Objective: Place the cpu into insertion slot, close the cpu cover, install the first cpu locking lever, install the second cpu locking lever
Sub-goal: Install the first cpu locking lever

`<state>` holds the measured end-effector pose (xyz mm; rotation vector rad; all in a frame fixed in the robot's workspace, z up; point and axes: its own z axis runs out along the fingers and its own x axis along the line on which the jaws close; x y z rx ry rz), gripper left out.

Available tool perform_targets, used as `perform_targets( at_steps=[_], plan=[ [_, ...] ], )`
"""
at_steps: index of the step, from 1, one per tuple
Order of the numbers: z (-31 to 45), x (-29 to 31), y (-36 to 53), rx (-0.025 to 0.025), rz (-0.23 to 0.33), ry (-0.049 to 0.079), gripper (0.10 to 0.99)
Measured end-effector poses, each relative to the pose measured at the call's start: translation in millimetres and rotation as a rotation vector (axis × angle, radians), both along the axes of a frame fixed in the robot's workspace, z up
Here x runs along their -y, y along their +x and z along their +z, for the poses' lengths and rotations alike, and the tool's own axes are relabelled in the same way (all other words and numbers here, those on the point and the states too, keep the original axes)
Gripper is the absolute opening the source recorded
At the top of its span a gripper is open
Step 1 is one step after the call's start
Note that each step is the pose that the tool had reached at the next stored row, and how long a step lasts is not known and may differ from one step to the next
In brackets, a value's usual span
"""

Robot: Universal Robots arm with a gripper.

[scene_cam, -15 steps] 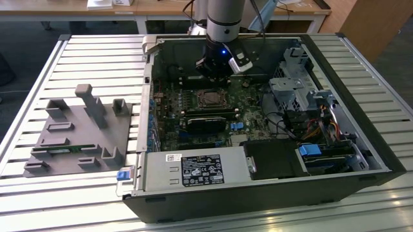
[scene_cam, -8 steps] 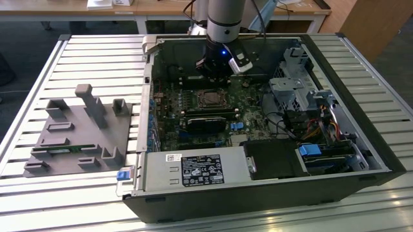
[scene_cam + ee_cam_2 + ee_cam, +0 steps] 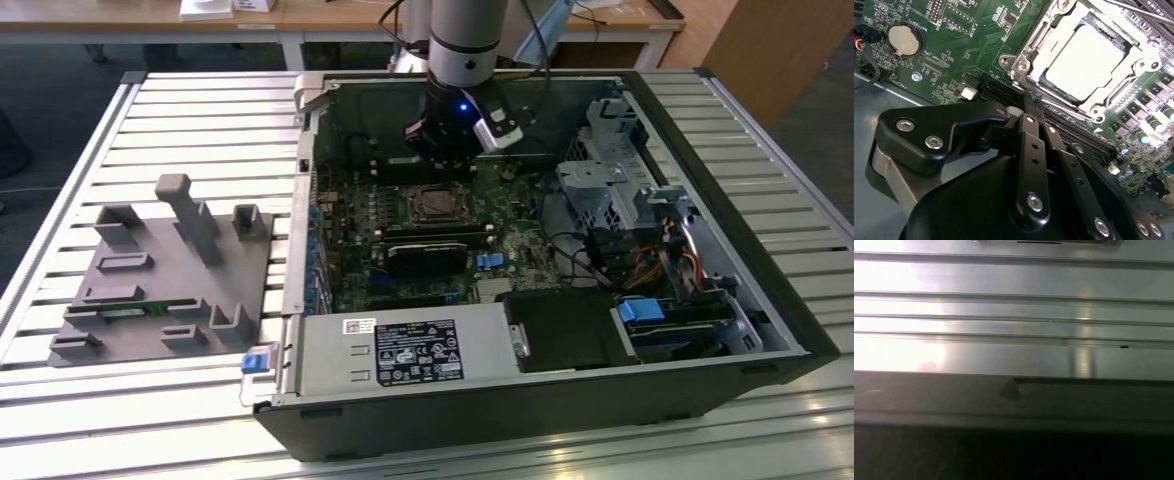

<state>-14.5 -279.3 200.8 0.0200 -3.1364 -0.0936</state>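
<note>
One open computer case (image 3: 561,400) lies on the slatted metal surface (image 3: 80,160), its motherboard (image 3: 400,240) exposed. In the second wrist view the cpu (image 3: 1086,62) sits inside the insertion slot (image 3: 1026,52), its pale metal top showing through the window of the cpu cover (image 3: 1054,92), which lies down around it. In the exterior view the slot (image 3: 434,203) is near the board's middle, and the pincer (image 3: 447,150) hangs just at its 12 o'clock, inside the case; whether its fingers are spread or pressed together I cannot tell. One black module (image 3: 430,252) lies at the slot's 6 o'clock. A grey fixture tray (image 3: 147,300) sits at the case's 9 o'clock, close beside it, with bare slats around it. One coin cell (image 3: 904,40) sits on the board.
</note>
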Motion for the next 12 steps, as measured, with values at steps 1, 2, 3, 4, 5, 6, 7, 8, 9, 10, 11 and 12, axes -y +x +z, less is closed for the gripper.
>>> perform_targets(
  at_steps=[1,2,3,4,5,6,7,8,9,10,11,12],
  plan=[
    [0.2,0.0,0.0,0.0001,0.0,0.0,0.106],
    [0.6,0.0,0.0,-0.0001,0.0,0.0,0.106],
    [0.7,0.0,0.0,0.0,0.0,0.0,0.106],
    [0.7,0.0,0.0,0.0,0.0,0.0,0.106],
    [0.7,0.0,0.0,0.0001,0.0,-0.001,0.106],
    [0.8,0.0,0.1,-0.0001,0.0,-0.003,0.106],
    [0.7,0.0,0.1,0.0,0.0,-0.005,0.106],
    [0.7,0.0,0.1,0.0,0.0,-0.006,0.106],
    [0.6,0.0,0.1,0.0,0.0,-0.008,0.106],
    [0.5,0.0,0.1,-0.0002,0.0,-0.009,0.106],
    [0.4,0.0,0.1,-0.0002,0.0,-0.01,0.106],
    [0.1,0.0,0.1,-0.0001,0.0,-0.01,0.106]
  ],
)
